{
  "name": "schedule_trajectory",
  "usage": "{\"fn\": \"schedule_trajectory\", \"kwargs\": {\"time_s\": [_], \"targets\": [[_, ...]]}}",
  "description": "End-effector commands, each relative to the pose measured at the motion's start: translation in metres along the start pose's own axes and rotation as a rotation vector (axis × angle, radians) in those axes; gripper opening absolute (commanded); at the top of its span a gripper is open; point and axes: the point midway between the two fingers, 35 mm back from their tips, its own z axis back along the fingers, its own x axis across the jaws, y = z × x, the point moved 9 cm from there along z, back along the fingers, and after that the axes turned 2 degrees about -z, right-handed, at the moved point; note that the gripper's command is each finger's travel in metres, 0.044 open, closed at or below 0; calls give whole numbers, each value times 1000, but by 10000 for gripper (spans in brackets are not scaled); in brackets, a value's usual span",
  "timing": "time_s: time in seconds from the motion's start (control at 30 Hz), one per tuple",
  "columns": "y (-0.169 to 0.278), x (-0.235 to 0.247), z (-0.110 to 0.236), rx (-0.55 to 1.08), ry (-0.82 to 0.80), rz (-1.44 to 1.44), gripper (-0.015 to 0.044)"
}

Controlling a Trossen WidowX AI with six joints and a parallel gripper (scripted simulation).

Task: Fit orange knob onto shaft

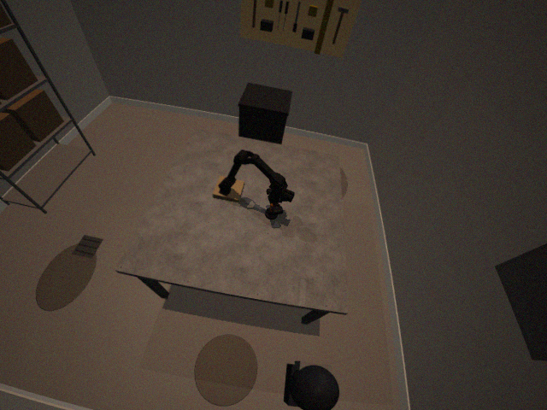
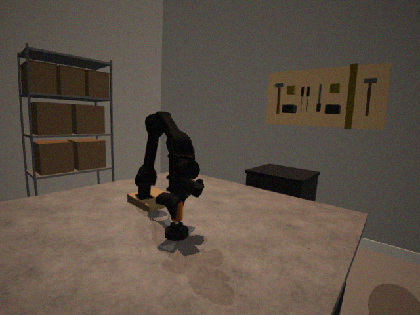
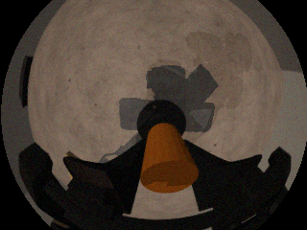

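Observation:
The orange knob (image 2: 180, 211) (image 3: 169, 158) is upright between the fingers of my gripper (image 2: 176, 212) (image 3: 164, 142), which is shut on it. The black round pedestal (image 2: 176, 232) (image 3: 149, 113) (image 1: 268, 215) stands on the table directly under the knob. In the exterior view a short piece of the silver shaft (image 2: 176, 222) shows between the knob's lower end and the pedestal, so the knob is not down on the pedestal. Whether the shaft's tip is inside the hole cannot be seen. The knob's hole and both flat sides are hidden.
The arm's base stands on a yellow wooden block (image 1: 237, 189) (image 2: 134, 201) on the table (image 1: 207, 247) (image 2: 102, 251). A dark cabinet (image 1: 264, 115) (image 2: 281, 181) stands beyond the table. A shelf with brown boxes (image 2: 52, 118) stands at the left.

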Motion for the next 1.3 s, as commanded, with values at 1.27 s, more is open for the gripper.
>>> {"fn": "schedule_trajectory", "kwargs": {"time_s": [1.27], "targets": [[-1, 0, 3, -2, 0, -213, 0]]}}
